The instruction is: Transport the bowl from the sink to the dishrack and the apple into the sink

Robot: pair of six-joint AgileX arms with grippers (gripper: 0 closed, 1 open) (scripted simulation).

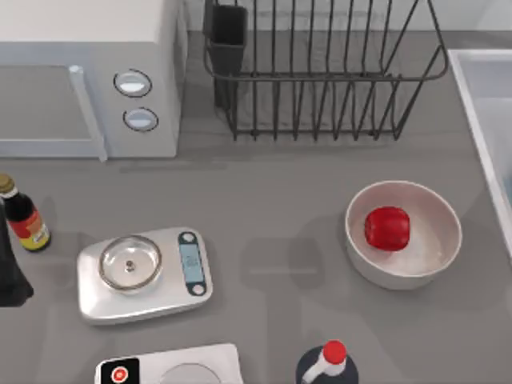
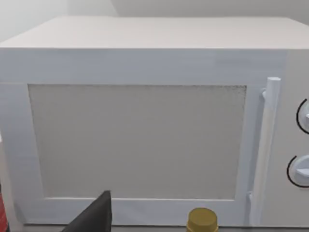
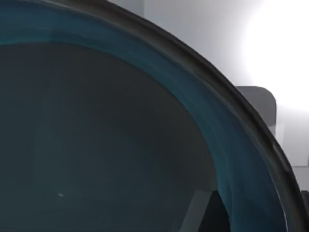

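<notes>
The teal-blue bowl (image 3: 96, 145) lies very close under my right wrist camera, its dark inside and blue rim seen from just above. A dark part of my right gripper (image 3: 217, 220) shows against the bowl's inside. The red apple (image 1: 387, 228) rests inside a larger off-white bowl (image 1: 436, 260) on the table's right side. The pale sink (image 1: 472, 104) runs along the right edge. At the back stands the dark wire dishrack (image 1: 320, 88), with its cutlery cup (image 1: 226, 40) at the left corner. My left gripper (image 1: 10, 276) is parked at the table's left edge, facing the microwave.
A white microwave (image 1: 88, 72) fills the back left. A sauce bottle (image 1: 24, 220) stands at the left, a kitchen scale (image 1: 144, 272) in front of it. A red-capped bottle (image 1: 330, 360) and a white device (image 1: 172, 368) sit at the front edge.
</notes>
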